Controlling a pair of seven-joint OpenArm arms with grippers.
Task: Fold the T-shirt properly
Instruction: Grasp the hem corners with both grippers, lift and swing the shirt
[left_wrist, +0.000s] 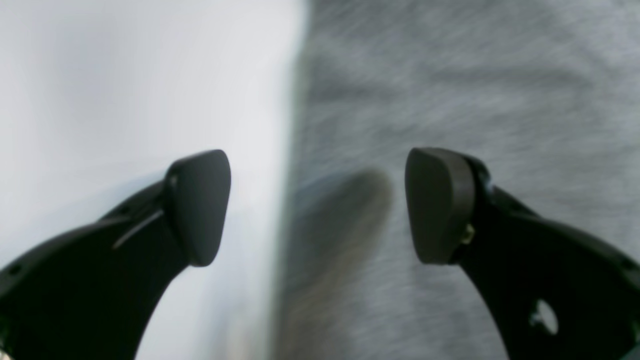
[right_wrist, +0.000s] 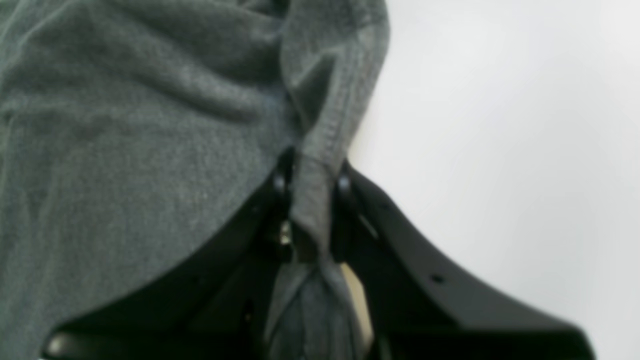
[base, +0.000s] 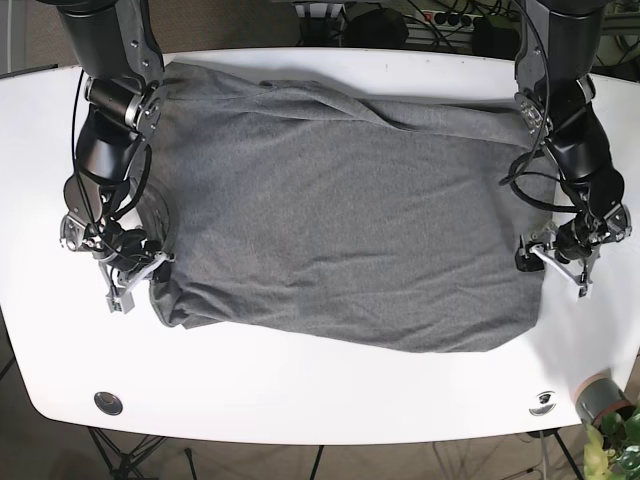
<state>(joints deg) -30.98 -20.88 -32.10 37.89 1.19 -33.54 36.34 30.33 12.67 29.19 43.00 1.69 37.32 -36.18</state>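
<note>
Progress: T-shirt (base: 340, 220) spread on table (base: 320, 400), apparently unfolded.
Right gripper (right_wrist: 310, 200): clamping hem.
Left gripper (left_wrist: 317, 205): jaws apart, empty.

The T-shirt (base: 340, 210) lies spread across the middle of the tabletop (base: 300, 400), reaching from its left part to its right part, with bare tabletop along the near side. The right tool (base: 135, 268) sits at the shirt's near left corner, a fold of its hem between the jaws. The left tool (base: 555, 262) sits at the shirt's right edge, one fingertip (left_wrist: 440, 205) above the cloth and the other above bare tabletop. A small round container (base: 597, 397) stands beyond the tabletop's near right corner.
</note>
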